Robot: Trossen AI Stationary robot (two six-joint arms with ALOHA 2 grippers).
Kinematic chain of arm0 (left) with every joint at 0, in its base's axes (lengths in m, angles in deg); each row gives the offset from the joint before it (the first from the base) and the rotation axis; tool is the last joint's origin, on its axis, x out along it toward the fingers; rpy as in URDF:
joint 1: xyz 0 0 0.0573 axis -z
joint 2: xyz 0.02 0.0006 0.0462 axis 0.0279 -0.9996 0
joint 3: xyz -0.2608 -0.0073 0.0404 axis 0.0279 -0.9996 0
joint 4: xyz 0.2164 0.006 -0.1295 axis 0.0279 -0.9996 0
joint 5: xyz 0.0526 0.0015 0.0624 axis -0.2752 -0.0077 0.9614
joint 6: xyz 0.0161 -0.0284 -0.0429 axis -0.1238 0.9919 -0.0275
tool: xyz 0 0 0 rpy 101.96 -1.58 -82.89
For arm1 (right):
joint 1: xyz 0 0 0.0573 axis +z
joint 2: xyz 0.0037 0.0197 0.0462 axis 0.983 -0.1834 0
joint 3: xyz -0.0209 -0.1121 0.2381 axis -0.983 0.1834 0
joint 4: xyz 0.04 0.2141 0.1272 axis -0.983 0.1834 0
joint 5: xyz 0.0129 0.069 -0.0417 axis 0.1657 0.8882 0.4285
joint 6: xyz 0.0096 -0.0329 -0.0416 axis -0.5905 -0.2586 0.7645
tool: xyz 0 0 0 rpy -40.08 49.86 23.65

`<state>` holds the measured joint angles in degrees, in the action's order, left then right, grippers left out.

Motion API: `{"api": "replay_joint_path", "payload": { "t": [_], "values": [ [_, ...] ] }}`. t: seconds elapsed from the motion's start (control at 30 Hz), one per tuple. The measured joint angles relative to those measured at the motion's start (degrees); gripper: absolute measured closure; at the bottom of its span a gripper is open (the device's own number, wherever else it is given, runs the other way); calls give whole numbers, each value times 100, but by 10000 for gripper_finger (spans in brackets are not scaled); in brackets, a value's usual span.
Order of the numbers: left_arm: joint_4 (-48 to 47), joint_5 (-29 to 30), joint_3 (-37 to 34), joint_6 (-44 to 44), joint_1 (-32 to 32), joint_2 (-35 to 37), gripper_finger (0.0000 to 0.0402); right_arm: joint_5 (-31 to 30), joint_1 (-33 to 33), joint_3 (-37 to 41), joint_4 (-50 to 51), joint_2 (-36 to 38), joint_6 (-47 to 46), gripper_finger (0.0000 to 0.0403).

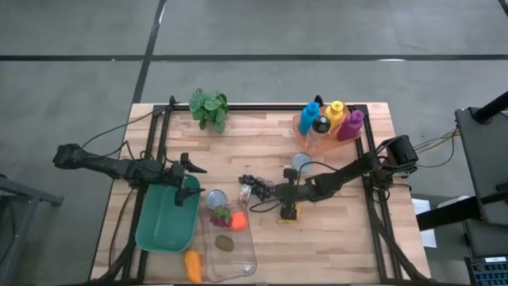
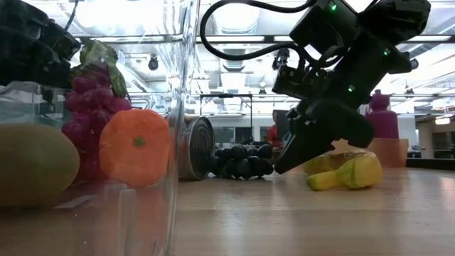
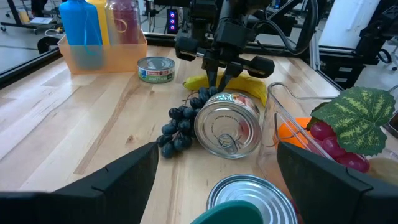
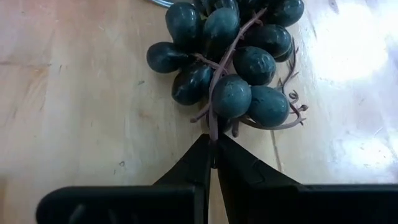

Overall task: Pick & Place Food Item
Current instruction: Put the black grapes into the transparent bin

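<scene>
Right claw (image 4: 212, 163) clamped tight on the stem of the dark grape bunch (image 4: 233, 59), lying on the bench (image 1: 270, 131) against a tipped can (image 3: 227, 124). Behind, a banana (image 2: 345, 173). Farther left, left claw (image 1: 188, 184) spread wide over the green bin (image 1: 163, 226).

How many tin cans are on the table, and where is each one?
3. One small flat can stands near the bottle tray. One can lies on its side beside the dark grapes. One can stands upright by the green bin. Others may be hidden.
</scene>
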<state>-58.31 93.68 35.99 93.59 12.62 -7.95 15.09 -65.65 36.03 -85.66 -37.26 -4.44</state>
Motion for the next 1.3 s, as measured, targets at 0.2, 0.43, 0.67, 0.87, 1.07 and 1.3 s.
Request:
{"api": "replay_joint_path", "payload": {
  "t": [0.2,0.43,0.67,0.87,1.07,1.3],
  "values": [
    [0,2,-1,0,-1,2,66,97,109,0,61,0,-79,385],
    [0,0,0,0,0,0,66,88,210,2,175,0,-376,385],
    [0,0,-1,0,-1,0,66,66,315,2,263,0,-712,385],
    [0,2,-2,0,-2,0,66,-65,524,2,263,0,-820,385],
    [0,2,0,0,-2,0,66,-421,727,-53,263,0,-833,385],
    [0,0,0,0,-1,1,66,-891,900,-74,262,76,-768,385]
  ]
}}
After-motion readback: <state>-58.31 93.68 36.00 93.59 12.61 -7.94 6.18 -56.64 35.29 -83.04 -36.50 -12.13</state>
